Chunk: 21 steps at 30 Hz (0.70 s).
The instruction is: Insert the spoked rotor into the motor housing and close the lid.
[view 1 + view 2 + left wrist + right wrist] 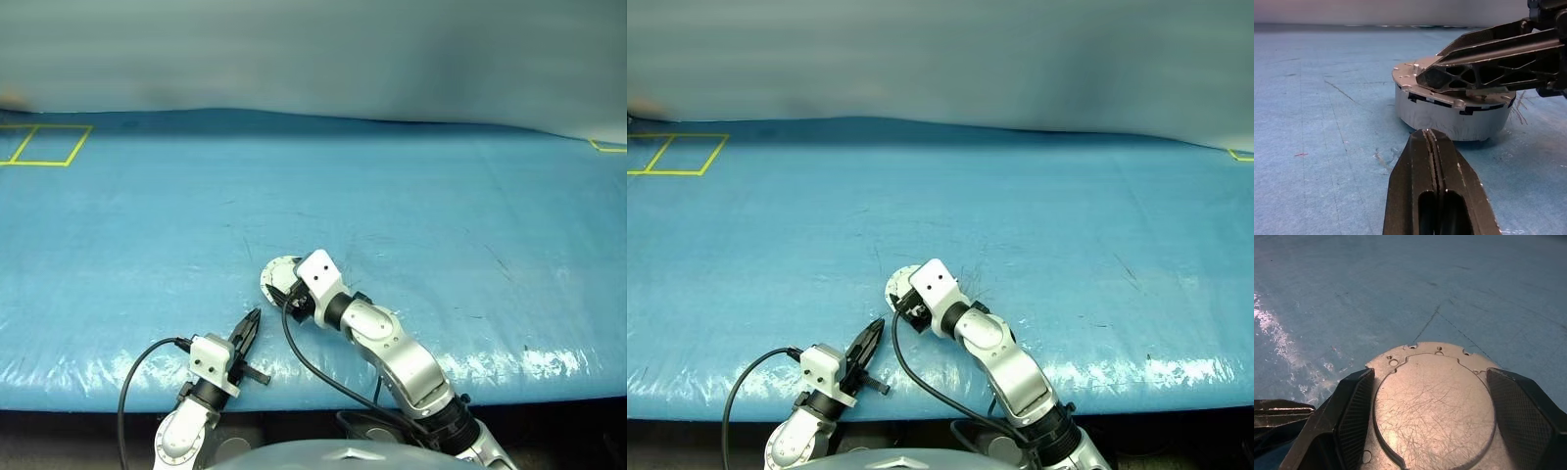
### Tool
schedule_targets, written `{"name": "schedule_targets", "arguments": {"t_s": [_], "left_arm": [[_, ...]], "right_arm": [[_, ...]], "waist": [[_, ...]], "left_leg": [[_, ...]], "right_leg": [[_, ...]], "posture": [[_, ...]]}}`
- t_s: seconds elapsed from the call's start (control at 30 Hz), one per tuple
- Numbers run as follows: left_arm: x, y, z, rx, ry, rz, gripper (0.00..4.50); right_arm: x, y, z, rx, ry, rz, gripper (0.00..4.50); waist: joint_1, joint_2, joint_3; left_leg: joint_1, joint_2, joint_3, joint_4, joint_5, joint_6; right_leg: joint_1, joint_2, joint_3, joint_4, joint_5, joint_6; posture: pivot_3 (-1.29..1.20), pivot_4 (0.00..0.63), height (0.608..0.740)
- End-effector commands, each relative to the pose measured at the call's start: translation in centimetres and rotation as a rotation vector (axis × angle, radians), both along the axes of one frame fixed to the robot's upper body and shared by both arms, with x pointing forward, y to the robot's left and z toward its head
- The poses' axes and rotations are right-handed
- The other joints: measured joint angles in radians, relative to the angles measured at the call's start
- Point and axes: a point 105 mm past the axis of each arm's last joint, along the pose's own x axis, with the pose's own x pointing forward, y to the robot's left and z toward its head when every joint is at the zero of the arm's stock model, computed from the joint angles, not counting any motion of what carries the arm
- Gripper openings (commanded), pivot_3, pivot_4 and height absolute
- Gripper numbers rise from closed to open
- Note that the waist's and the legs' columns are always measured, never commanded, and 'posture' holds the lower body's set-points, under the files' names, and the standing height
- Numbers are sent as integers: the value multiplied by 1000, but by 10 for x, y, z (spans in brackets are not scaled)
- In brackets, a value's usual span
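lid (1435, 406) down on motor housing (1449, 117), mid-near blue surface (392, 196) | right pincer (1430, 431) spread wide, fingers flanking lid, grasping nothing | left pincer (1432, 147) clenched empty just beside housing | risk: lid looks seated but may be unlatched; retreating fingers could catch rim, shift housing

Both arms are rounded silver-grey metal segments joined by black collars, each ending in a white boxy wrist block (320, 272). A black cable (137, 367) loops from each. The black pincer fingers (1484, 73) have triangular cut-outs.
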Motion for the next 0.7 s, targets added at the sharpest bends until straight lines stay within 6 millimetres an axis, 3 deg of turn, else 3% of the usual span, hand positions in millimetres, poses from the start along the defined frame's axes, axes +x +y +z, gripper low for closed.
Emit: {"name": "schedule_targets", "arguments": {"t_s": [0.03,0.13,0.43,0.7], "left_arm": [[0,-3,8,1,-25,-14,0],[1,-4,8,1,-26,-18,0],[1,-4,9,-1,-25,-21,0],[1,-4,8,2,-21,-20,0]], "right_arm": [[-1,-4,-1,1,-1,-8,3646],[0,-5,2,3,-9,-12,3040],[5,-7,15,-25,-39,6,3042],[3,-10,2,-66,-7,8,3042]], "waist": [[0,0,0],[0,-1,-1],[1,-1,-1],[2,-1,-1]], "left_leg": [[0,0,0,0,0,0],[1,0,0,0,0,0],[1,0,0,0,0,0],[1,0,0,0,0,0]], "right_leg": [[0,0,0,0,0,0],[0,0,0,0,0,0],[1,0,0,0,0,0],[1,0,0,0,0,0]], "posture": [[0,150,740],[0,150,740],[0,150,740],[0,150,740]]}}
